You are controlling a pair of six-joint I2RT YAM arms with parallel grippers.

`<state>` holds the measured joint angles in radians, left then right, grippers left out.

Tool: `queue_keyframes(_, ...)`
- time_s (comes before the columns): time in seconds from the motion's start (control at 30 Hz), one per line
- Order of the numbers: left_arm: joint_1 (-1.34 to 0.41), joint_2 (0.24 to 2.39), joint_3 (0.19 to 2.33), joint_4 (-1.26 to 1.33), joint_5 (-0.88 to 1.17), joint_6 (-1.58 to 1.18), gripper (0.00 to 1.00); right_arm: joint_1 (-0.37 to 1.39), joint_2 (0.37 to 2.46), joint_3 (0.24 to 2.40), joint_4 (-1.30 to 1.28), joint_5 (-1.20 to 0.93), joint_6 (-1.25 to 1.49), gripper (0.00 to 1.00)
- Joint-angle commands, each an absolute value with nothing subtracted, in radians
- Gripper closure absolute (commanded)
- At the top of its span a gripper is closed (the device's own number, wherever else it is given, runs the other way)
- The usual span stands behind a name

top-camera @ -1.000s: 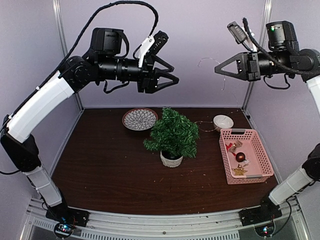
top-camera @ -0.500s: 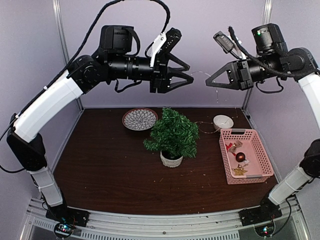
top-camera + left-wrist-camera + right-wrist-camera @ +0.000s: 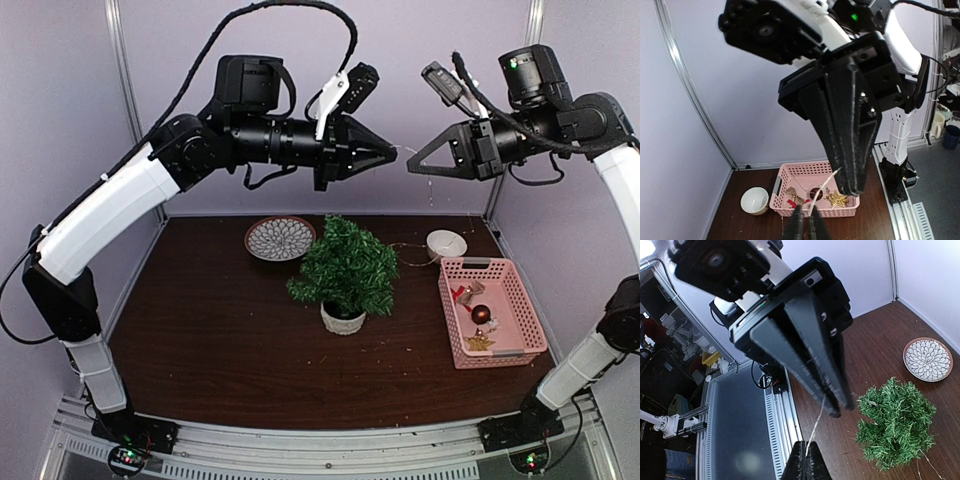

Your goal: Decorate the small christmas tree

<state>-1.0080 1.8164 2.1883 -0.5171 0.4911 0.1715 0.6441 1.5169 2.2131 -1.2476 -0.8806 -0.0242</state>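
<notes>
The small christmas tree [image 3: 345,268] stands in its white pot mid-table, also seen in the right wrist view [image 3: 897,422]. High above it my two grippers meet tip to tip. A thin pale wire [image 3: 403,150] runs between them. My left gripper [image 3: 390,153] is shut on the wire [image 3: 822,190], which passes between its fingertips [image 3: 806,212] up to the right gripper's tip [image 3: 855,187]. My right gripper [image 3: 411,167] is shut on the same wire [image 3: 817,420] at its own tips [image 3: 806,447]. A loose strand hangs below the right gripper [image 3: 430,190].
A pink basket [image 3: 525,315] at the right holds a brown ball [image 3: 481,313], a gold star [image 3: 479,342] and a red piece. A white bowl [image 3: 446,243] sits behind it. A patterned plate [image 3: 280,238] lies behind the tree. More wire [image 3: 405,246] trails from tree to bowl.
My left arm has swung right to meet the right gripper, and its jaws have closed from wide open onto the wire. The right gripper has shifted slightly left.
</notes>
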Motion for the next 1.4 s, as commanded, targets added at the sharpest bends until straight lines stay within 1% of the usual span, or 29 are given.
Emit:
queue_keyframes(0.0,-1.010,1.820,2.229,-0.466,0.456,0.165,1.00,0.652,1.516,2.230,-1.244,-0.859,-0.040,1.00)
queue_keyframes(0.03,-1.011,1.816,2.232,-0.458,0.439,0.153,1.00,0.652,1.512,2.223,-1.233,-0.848,-0.038,0.98)
queue_keyframes(0.07,-1.010,1.814,2.235,-0.450,0.430,0.143,1.00,0.652,1.503,2.210,-1.214,-0.831,-0.033,0.86)
queue_keyframes(0.1,-1.011,1.812,2.240,-0.443,0.418,0.132,1.00,0.651,1.492,2.192,-1.189,-0.816,-0.025,0.70)
queue_keyframes(0.13,-1.011,1.812,2.248,-0.439,0.402,0.120,1.00,0.649,1.477,2.172,-1.164,-0.790,-0.017,0.59)
queue_keyframes(0.17,-1.011,1.812,2.256,-0.436,0.390,0.112,1.00,0.645,1.464,2.152,-1.139,-0.767,-0.008,0.50)
queue_keyframes(0.3,-1.008,1.810,2.287,-0.435,0.343,0.091,1.00,0.617,1.406,2.073,-1.062,-0.673,0.000,0.30)
queue_keyframes(0.33,-1.007,1.809,2.292,-0.433,0.332,0.085,1.00,0.608,1.388,2.048,-1.044,-0.636,0.015,0.23)
queue_keyframes(0.4,-1.003,1.802,2.296,-0.421,0.318,0.072,1.00,0.581,1.337,1.983,-1.000,-0.575,0.047,0.16)
queue_keyframes(0.47,-0.999,1.795,2.297,-0.408,0.316,0.060,1.00,0.540,1.260,1.896,-0.932,-0.533,0.072,0.08)
queue_keyframes(0.53,-0.991,1.788,2.302,-0.403,0.317,0.046,1.00,0.474,1.190,1.790,-0.847,-0.514,0.115,0.01)
queue_keyframes(0.63,-0.984,1.779,2.304,-0.392,0.315,0.038,1.00,0.366,1.114,1.666,-0.749,-0.550,0.186,0.01)
queue_keyframes(0.7,-0.980,1.775,2.310,-0.388,0.315,0.034,1.00,0.331,1.091,1.606,-0.745,-0.552,0.181,0.01)
queue_keyframes(0.87,-0.961,1.762,2.328,-0.383,0.337,0.019,1.00,0.305,1.054,1.468,-0.735,-0.484,0.166,0.14)
queue_keyframes(1.0,-0.948,1.751,2.330,-0.400,0.343,0.020,1.00,0.268,1.039,1.377,-0.668,-0.522,0.204,0.19)
queue_keyframes(1.2,-0.946,1.744,2.329,-0.408,0.337,0.030,1.00,0.232,1.065,1.248,-0.564,-0.605,0.266,0.16)
queue_keyframes(1.37,-0.942,1.741,2.333,-0.402,0.331,0.032,1.00,0.232,1.127,1.182,-0.396,-0.674,0.340,0.20)
